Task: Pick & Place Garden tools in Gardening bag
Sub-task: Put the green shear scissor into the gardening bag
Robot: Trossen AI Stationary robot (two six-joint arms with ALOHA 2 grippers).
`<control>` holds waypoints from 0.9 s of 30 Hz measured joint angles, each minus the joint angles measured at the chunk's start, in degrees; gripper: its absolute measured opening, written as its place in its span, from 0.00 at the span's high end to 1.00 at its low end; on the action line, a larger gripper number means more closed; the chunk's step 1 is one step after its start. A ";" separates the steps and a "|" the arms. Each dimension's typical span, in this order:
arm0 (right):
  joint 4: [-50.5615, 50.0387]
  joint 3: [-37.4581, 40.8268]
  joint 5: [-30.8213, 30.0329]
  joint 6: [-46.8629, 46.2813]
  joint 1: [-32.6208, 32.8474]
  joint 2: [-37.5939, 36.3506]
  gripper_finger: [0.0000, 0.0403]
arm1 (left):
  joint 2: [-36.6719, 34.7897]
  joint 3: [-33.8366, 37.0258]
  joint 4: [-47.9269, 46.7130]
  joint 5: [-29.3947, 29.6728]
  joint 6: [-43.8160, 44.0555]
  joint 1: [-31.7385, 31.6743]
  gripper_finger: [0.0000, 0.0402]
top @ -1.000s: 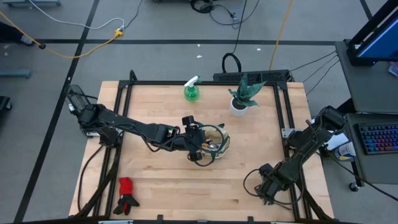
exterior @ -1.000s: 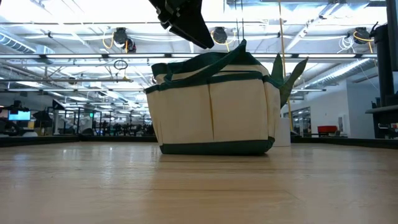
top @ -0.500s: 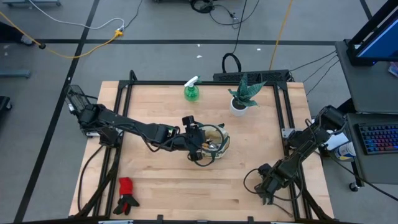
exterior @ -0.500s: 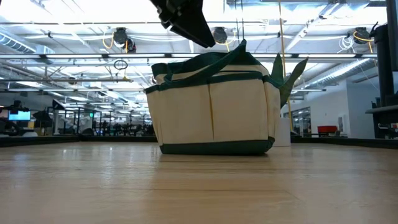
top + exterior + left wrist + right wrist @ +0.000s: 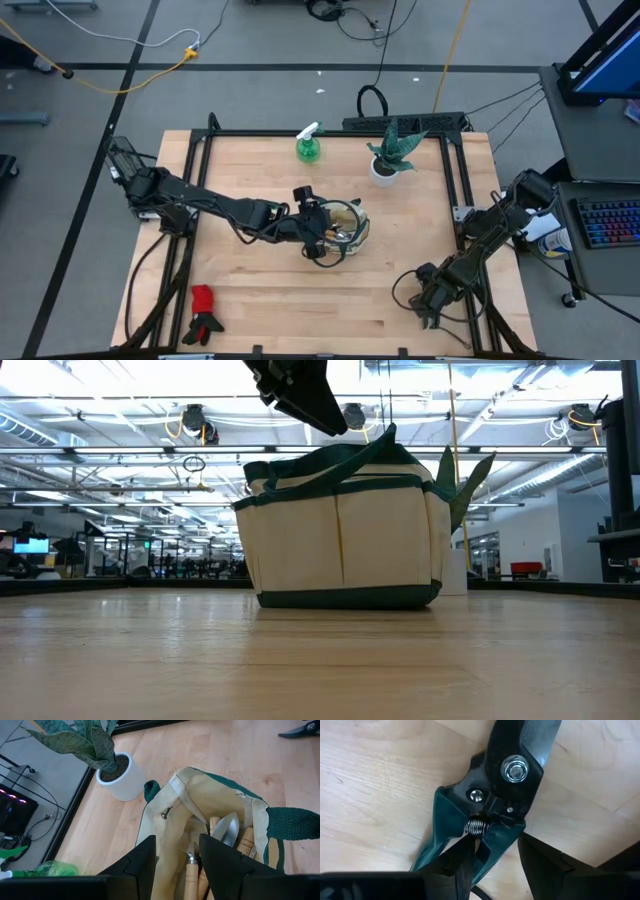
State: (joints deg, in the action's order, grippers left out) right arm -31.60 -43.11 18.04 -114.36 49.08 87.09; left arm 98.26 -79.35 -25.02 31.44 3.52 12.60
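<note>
High view: left gripper (image 5: pixel 322 236) hovers part-open, empty, over gardening bag (image 5: pixel 345 226); right gripper (image 5: pixel 492 857) straddles pruning shears (image 5: pixel 492 795), part-open.

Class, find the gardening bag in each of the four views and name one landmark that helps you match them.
High view: gardening bag at table centre, under the left gripper.
Low view: bag fills the middle.
Left wrist view: open bag below the fingers, tools inside.
Right wrist view: not in it.
Shared landmark: potted plant beside the bag.
</note>
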 joint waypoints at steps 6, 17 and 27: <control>0.12 1.57 0.22 0.45 0.00 0.02 0.66 | 0.00 0.00 0.00 0.00 -0.04 0.00 0.61; -0.01 1.66 0.24 5.61 0.04 0.02 0.86 | 0.00 0.00 0.00 0.00 -0.06 0.00 0.61; -0.09 1.66 -0.48 8.43 0.04 0.04 0.83 | -0.02 0.00 -0.02 0.00 -0.08 0.00 0.61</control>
State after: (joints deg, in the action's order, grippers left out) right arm -31.69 -41.45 17.56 -105.93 49.12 87.13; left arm 98.24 -79.35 -25.04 31.44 3.44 12.60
